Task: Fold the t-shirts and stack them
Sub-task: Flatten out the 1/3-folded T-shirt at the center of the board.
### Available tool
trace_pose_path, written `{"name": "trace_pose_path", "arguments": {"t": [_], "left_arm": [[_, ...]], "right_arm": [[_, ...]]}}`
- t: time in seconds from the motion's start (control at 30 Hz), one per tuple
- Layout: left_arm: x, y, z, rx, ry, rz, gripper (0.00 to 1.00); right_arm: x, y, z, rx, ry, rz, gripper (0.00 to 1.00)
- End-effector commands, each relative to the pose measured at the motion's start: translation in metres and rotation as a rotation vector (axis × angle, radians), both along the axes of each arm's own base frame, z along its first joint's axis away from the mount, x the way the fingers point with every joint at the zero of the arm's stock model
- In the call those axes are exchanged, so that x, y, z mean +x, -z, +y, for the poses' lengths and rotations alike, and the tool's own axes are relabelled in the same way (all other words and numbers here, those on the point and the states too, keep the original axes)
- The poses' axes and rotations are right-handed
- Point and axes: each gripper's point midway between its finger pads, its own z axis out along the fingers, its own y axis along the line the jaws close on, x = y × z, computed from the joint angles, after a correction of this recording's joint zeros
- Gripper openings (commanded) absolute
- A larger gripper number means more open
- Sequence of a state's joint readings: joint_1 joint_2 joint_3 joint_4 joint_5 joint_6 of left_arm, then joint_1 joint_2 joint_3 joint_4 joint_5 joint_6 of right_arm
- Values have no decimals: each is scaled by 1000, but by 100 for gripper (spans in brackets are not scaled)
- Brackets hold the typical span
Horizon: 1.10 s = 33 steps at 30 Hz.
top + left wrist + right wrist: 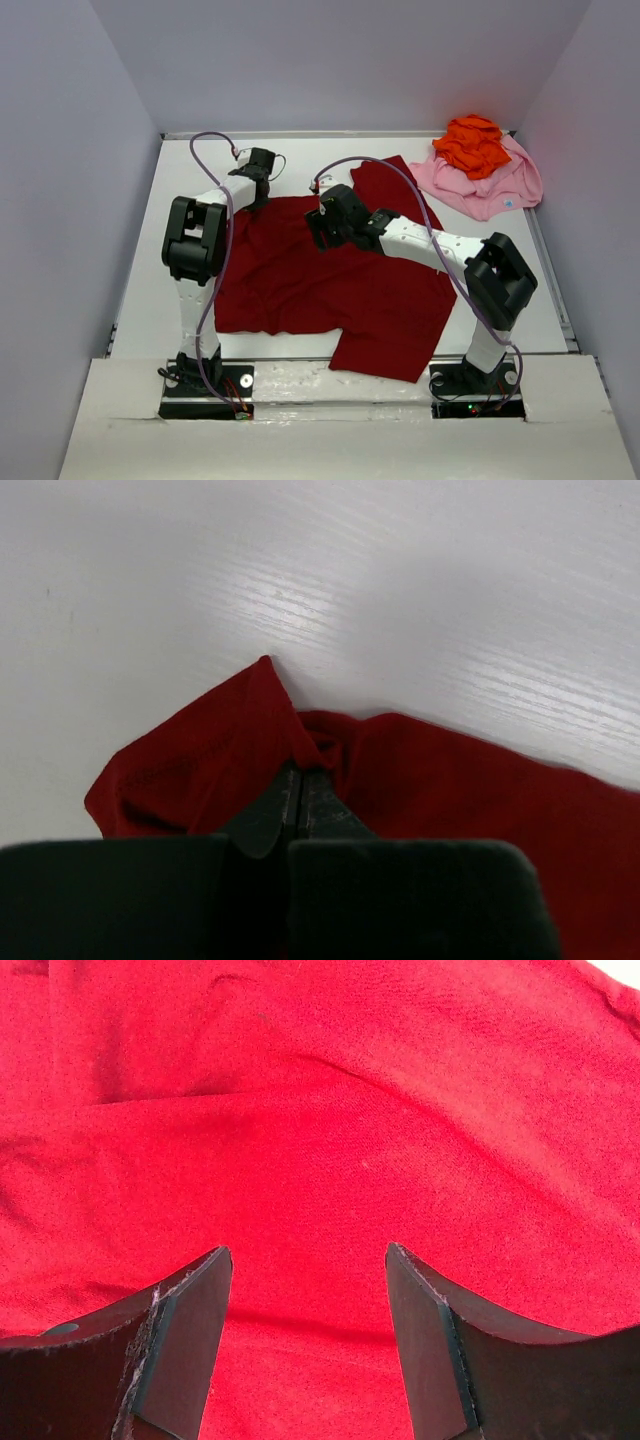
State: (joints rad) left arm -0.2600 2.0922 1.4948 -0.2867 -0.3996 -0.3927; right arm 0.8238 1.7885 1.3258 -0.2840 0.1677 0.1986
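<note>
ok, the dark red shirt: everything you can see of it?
The dark red t-shirt is plain soft cloth, spread unfolded and wrinkled on the white table, one part reaching toward the far edge. The left gripper is shut on its far-left edge, puckering the cloth there. The right gripper hangs open over its middle.

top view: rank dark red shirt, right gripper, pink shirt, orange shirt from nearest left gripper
1. dark red shirt: pinched in left gripper
2. right gripper: centre
3. pink shirt, orange shirt: far right, too close to call
</note>
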Motion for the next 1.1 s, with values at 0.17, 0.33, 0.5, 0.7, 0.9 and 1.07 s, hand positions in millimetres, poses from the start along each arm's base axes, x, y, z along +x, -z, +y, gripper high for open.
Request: {"name": "trace_pose_path", "arguments": {"t": [0.17, 0.33, 0.5, 0.7, 0.9, 1.07], "left_arm": [[-6, -47, -3, -3, -21, -72, 0], [-40, -84, -25, -79, -23, -140, 0], [-82, -96, -42, -225, -27, -192, 0], [-134, -72, -52, -341, -25, -153, 0], [-170, -58, -70, -465, -6, -141, 11], [-163, -92, -69, -437, 1, -240, 27]], "right_arm": [[6, -7, 3, 22, 3, -22, 68], [7, -11, 3, 26, 5, -32, 69], [6, -13, 4, 34, 1, -30, 69], [7, -9, 5, 27, 0, -26, 69], [8, -9, 5, 26, 1, -27, 69], [11, -9, 2, 25, 10, -28, 69]]}}
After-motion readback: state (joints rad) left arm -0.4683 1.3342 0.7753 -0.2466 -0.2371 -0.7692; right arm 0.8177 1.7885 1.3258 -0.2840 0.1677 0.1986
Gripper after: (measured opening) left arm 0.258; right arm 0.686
